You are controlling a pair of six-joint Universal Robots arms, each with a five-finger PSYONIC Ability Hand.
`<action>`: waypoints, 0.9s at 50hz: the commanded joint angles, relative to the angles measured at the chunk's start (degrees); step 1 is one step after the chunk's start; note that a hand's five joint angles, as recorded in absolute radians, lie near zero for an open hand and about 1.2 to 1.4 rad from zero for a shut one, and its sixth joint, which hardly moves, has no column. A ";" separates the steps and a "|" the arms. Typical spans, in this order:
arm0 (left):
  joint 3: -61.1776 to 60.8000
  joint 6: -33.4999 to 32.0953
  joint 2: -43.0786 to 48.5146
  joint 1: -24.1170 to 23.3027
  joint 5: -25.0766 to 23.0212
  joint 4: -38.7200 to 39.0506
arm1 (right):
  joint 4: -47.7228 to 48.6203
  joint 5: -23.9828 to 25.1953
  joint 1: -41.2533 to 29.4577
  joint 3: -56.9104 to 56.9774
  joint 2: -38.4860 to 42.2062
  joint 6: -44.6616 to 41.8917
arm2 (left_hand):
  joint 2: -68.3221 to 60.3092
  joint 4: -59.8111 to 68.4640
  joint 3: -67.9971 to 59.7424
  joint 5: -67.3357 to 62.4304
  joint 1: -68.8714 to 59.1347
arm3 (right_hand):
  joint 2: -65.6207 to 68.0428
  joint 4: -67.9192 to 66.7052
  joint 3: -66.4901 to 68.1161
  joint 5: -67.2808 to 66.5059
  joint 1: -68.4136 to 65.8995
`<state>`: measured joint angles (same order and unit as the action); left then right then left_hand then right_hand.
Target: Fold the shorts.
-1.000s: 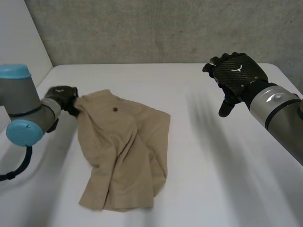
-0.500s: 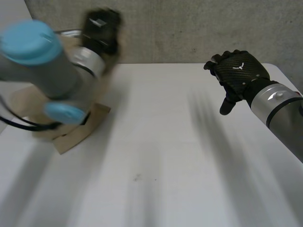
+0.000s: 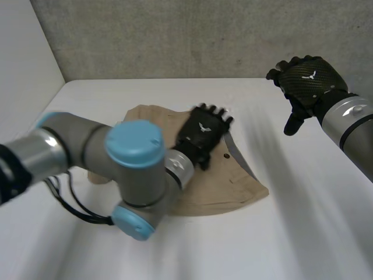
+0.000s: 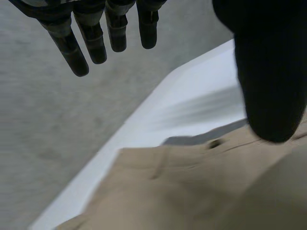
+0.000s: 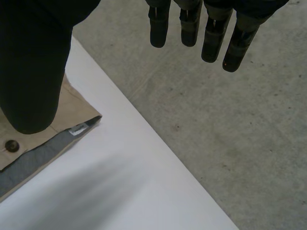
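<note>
Tabletop comes first: the white table (image 3: 285, 233) runs back to a grey concrete wall (image 3: 175, 35), and on it, a little left of centre, lie the tan cotton shorts (image 3: 233, 184), spread in a loose, rumpled heap and not squared out. Across them reaches the robot's left arm (image 3: 134, 146), grey with light-blue caps, covering much of the cloth in the head view. Its black left hand (image 3: 204, 137) sits above the waistband end, and the left wrist view shows its fingers (image 4: 96, 33) straight and spread, the thumb well apart from them, nothing gripped. I cannot tell whether the thumb tip touches the fabric. The black right hand (image 3: 306, 81) hangs in the air over the table's far right side, apart from the shorts, fingers likewise straight and empty. Near the shorts' right edge a strip of grey waistband lining (image 5: 38, 158) is turned outward, with a small dark button (image 5: 10, 145) just beside it. No fold looks made yet, so the work seems to be at the laying-out stage. The next move probably calls for smoothing the cloth flat, then each hand pinching an edge to carry one half over the other.
</note>
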<state>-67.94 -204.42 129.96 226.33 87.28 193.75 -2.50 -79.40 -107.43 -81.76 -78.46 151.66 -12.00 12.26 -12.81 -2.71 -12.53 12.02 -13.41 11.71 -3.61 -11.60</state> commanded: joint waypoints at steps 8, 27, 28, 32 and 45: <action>-16.07 -0.19 -17.98 9.47 13.77 -3.54 | -10.59 7.23 -0.41 -4.64 4.27 -8.23 | -8.77 8.51 -7.96 -8.06 -8.24 | 9.31 -7.93 9.62 -7.72 -9.74; -33.39 15.89 -27.92 14.13 10.11 -10.41 | 1.26 13.48 0.91 -15.18 12.79 -7.79 | -24.96 24.70 -24.15 -24.25 -24.43 | 29.84 -28.46 30.15 -28.25 -30.27; -33.92 15.89 -28.00 14.48 9.84 -10.23 | 1.88 13.48 0.91 -15.27 13.06 -7.79 | -24.96 24.70 -24.15 -24.25 -24.43 | 30.85 -29.47 31.16 -29.26 -31.28; -34.27 15.89 -27.83 15.62 9.75 -10.14 | 3.56 13.48 0.82 -15.28 14.82 -7.96 | -24.96 24.70 -24.15 -24.25 -24.43 | 31.87 -30.49 32.18 -30.28 -32.30; -34.45 15.98 -27.13 18.09 9.49 -9.88 | 10.50 13.30 0.64 -14.05 18.95 -7.70 | -22.77 22.51 -21.97 -22.06 -22.24 | 53.52 -52.13 53.82 -51.93 -53.94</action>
<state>-102.48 -188.42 102.59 244.09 96.75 183.80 4.55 -66.13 -106.69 -96.31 -60.50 143.79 -31.44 31.69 -31.26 -21.35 -31.43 45.26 -44.96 44.95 -33.04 -37.68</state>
